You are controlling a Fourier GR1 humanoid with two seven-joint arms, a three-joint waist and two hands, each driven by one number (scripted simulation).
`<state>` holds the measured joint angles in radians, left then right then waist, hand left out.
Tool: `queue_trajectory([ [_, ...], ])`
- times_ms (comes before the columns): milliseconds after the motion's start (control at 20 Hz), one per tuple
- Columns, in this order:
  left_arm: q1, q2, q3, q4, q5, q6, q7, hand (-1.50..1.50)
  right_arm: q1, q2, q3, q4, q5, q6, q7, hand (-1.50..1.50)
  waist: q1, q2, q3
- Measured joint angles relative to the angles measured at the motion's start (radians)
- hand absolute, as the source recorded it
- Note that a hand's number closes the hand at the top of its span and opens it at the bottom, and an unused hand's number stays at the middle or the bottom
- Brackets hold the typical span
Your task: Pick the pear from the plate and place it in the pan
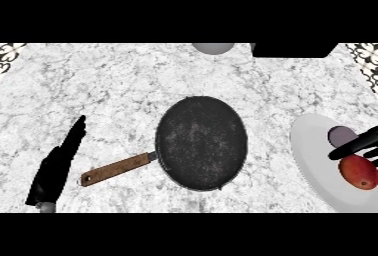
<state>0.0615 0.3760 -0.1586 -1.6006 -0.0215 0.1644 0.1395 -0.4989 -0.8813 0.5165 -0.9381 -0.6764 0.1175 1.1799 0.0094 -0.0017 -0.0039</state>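
You see a marble worktop with a dark pan in the middle. At the right, a white plate holds the reddish pear. Your right robot hand reaches over it, fingers straight. Your left robot hand rests open.

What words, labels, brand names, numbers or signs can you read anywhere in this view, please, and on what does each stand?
None: no readable text shows.
The pan, its wooden handle, the white plate and the red-yellow pear all lack lettering.
The patterned strips at the counter's far corners are ornament, not writing.
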Motion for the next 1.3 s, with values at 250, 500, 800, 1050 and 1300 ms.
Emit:
queue_trajectory([
  [250, 0.006, 0.001, 0.02, -0.006, 0.004, -0.013, -0.003, 0.0, -0.008, 0.012, 0.012, 0.03, 0.007, -0.005, -0.014, -1.5, 0.001, -0.003, -0.006],
  [500, 0.003, -0.002, 0.034, 0.006, -0.001, -0.021, -0.007, 0.0, 0.01, 0.02, 0.02, 0.006, 0.014, -0.018, -0.034, 1.5, -0.002, -0.007, -0.011],
  [800, 0.015, -0.018, 0.035, 0.021, -0.015, -0.027, -0.037, 0.0, 0.016, 0.027, 0.001, 0.036, 0.055, -0.053, -0.067, 1.5, -0.002, -0.011, -0.02],
  [1050, 0.017, -0.029, 0.031, 0.01, -0.028, -0.022, -0.025, 0.0, 0.033, 0.044, -0.024, 0.03, 0.052, -0.088, -0.08, 1.5, -0.007, -0.015, -0.026],
  [1300, 0.034, -0.02, 0.051, 0.025, -0.023, -0.022, -0.021, 0.0, 0.084, 0.1, 0.065, -0.133, 0.186, -0.273, -0.123, 1.5, -0.042, -0.039, -0.035],
])
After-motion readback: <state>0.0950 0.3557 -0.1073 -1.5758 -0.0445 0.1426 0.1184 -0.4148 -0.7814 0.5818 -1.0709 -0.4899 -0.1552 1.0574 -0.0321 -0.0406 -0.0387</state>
